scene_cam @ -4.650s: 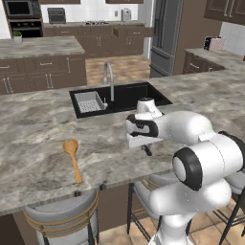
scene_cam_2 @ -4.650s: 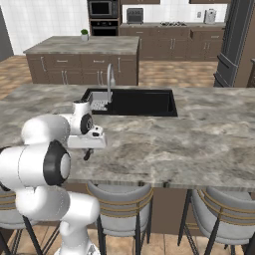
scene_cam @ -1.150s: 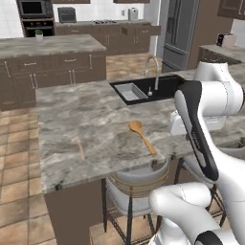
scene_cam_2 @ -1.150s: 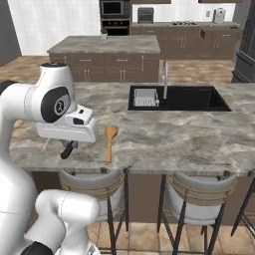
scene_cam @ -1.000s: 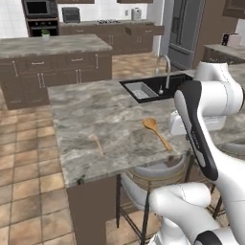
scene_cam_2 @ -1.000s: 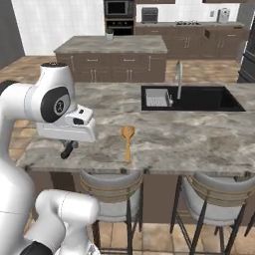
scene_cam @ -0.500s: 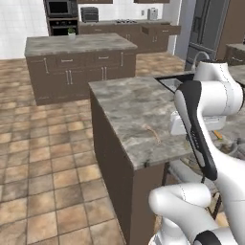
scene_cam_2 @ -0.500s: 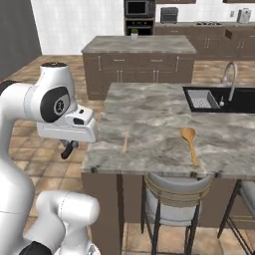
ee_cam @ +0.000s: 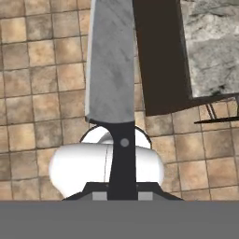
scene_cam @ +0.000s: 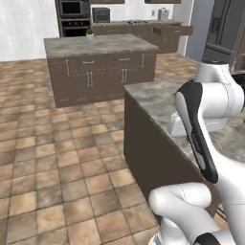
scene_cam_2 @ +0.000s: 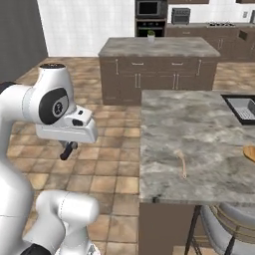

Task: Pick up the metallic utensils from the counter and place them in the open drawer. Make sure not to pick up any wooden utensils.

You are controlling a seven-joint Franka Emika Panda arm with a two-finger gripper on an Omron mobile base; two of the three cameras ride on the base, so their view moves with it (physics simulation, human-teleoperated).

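Grey metal knife [ee_cam: 111, 60] with a dark handle: the claw [ee_cam: 122, 189] is pinching it by the handle, and in the hand view the blade runs straight up the frame, away from the claw. Below it is brown tiled floor [ee_cam: 42, 70], with the bench [ee_cam: 210, 46] corner and its dark brown side off to the upper right, so the knife is off the bench, out over the floor.

Right base view: claw [scene_cam_2: 67, 149] hangs under the white hand, left of the bench [scene_cam_2: 199, 129] and apart from it, above the tiles. I can't make out the blade from there.

On the stone top: small pale wooden utensil [scene_cam_2: 182, 163] near the front edge, orange-brown wooden spoon [scene_cam_2: 250, 152] cut off at the right edge, sink [scene_cam_2: 241, 108] further back.

Behind it a second island [scene_cam_2: 159, 47] with dark cabinets. Left base view shows the bench [scene_cam: 158, 95] end beside the arm.
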